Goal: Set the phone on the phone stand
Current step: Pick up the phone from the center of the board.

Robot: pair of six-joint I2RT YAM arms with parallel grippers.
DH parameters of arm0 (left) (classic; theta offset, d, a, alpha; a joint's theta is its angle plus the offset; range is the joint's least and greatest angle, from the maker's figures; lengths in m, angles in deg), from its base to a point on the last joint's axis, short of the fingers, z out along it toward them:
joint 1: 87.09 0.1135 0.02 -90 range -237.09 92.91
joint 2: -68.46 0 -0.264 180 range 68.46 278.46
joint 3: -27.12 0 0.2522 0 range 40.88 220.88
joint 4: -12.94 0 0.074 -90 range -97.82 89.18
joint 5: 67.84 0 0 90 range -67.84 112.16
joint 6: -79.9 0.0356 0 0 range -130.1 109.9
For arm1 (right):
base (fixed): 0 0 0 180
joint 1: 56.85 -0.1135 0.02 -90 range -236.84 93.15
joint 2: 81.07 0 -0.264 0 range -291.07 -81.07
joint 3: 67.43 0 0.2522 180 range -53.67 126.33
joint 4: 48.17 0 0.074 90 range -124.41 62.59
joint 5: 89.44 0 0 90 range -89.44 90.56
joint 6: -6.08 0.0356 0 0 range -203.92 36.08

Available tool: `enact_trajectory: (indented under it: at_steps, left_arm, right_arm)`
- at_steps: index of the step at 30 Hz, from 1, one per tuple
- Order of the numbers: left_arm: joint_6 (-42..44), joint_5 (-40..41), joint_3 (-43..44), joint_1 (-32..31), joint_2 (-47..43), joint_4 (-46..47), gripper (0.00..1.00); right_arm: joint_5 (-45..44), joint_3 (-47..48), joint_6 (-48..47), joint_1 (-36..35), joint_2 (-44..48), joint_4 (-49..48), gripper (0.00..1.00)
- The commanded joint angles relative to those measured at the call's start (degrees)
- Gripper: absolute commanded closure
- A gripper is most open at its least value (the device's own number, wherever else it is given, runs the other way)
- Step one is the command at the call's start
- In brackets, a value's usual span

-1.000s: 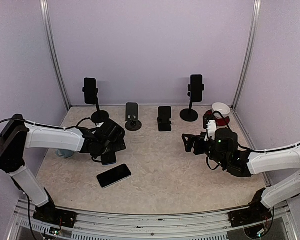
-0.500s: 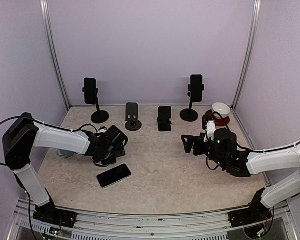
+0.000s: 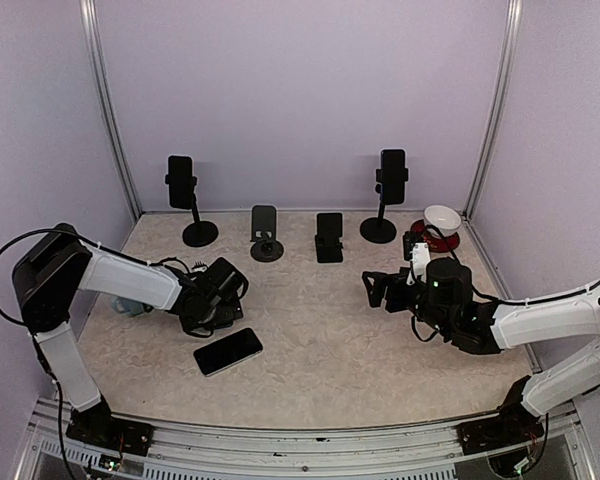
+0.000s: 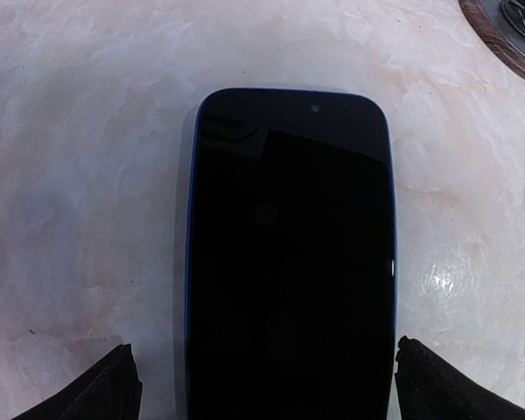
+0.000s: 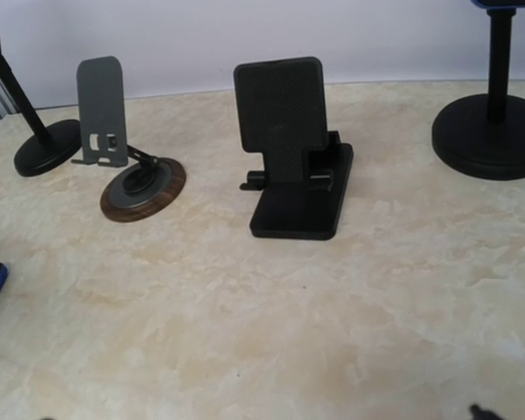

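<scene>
A black phone with a blue edge [image 4: 289, 262] lies flat on the table, its top end pointing towards the round wooden stand base [image 4: 507, 35]. My left gripper [image 4: 271, 394] is open, one fingertip [image 4: 114, 389] on each side of this phone with a small gap. In the top view the left gripper [image 3: 216, 308] hides this phone. A second black phone [image 3: 228, 351] lies flat just in front of it. The grey stand on the wooden base [image 3: 265, 235] and the black folding stand [image 3: 329, 237] are empty. My right gripper [image 3: 375, 288] is open and empty, facing the black stand [image 5: 293, 149].
Two tall pole stands [image 3: 182, 185] [image 3: 391, 180] at the back each hold a phone. A white bowl on a red base [image 3: 441, 220] sits at the back right. The enclosure walls stand close on the left, right and back.
My left gripper has moved a little left and towards the near edge, down close to the table. The right arm has not moved.
</scene>
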Motion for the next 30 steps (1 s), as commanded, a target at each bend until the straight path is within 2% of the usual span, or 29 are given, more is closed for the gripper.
enact_trajectory:
  at_steps: [1,15,20,24,30]
  left_arm:
    - [2.10,-0.65,0.11,0.68,2.08,2.30,0.01]
    - [4.35,-0.32,2.81,1.26,7.67,2.29,0.01]
    - [4.70,0.74,3.67,1.42,9.03,1.30,0.06]
    - [5.08,1.21,3.99,1.40,10.37,1.16,0.12]
    - [5.33,1.25,2.85,1.39,10.19,2.03,0.35]
  right_arm:
    - [0.17,1.13,0.01,0.55,-0.31,-0.59,0.00]
    - [-0.19,1.04,-0.08,0.57,0.37,-0.37,0.00]
    - [-0.24,1.05,-0.08,0.59,0.55,-0.30,0.00]
    - [-0.27,0.95,-0.08,0.60,0.72,-0.32,0.00]
    - [-0.47,0.95,-0.16,0.57,0.73,-0.29,0.00]
